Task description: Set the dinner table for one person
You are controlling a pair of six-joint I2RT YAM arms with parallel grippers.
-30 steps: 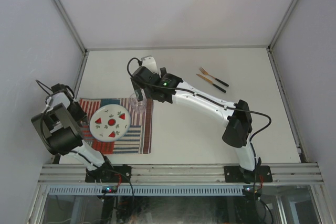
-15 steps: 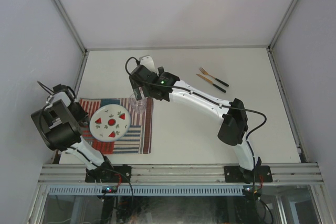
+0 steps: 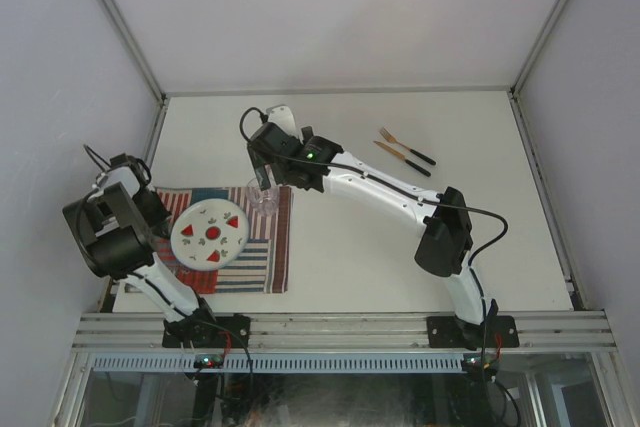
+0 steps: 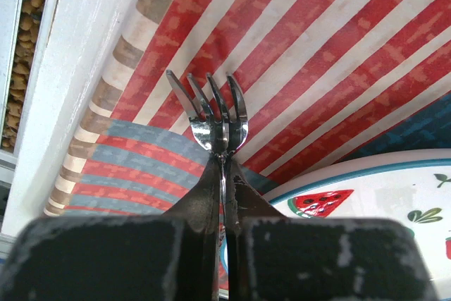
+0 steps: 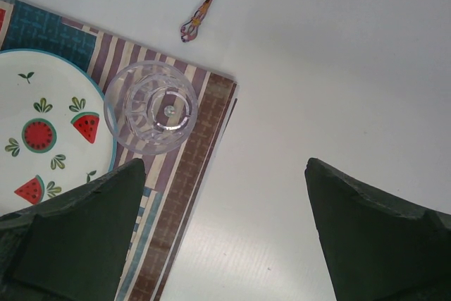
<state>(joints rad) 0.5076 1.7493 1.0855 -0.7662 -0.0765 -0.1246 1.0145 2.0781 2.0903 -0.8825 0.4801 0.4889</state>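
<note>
Left fingers [image 4: 202, 199] on fork [image 4: 211, 107], plate [image 4: 373, 185] beside

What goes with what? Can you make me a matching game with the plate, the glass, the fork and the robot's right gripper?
Things:
1. watermelon plate
2. clear glass
3. silver fork
4. right gripper

Places or states:
a. pinched in the shut left gripper
b. open, holding nothing
c. middle of the striped placemat
d. at the placemat's corner

Pairs: 1-c, 2-d, 3-a, 4-b

left hand [image 4: 224, 158] pinched shut on fork [image 4: 211, 107], angled down; right hand [image 5: 225, 227] spread wide, facing down at a slant
</note>
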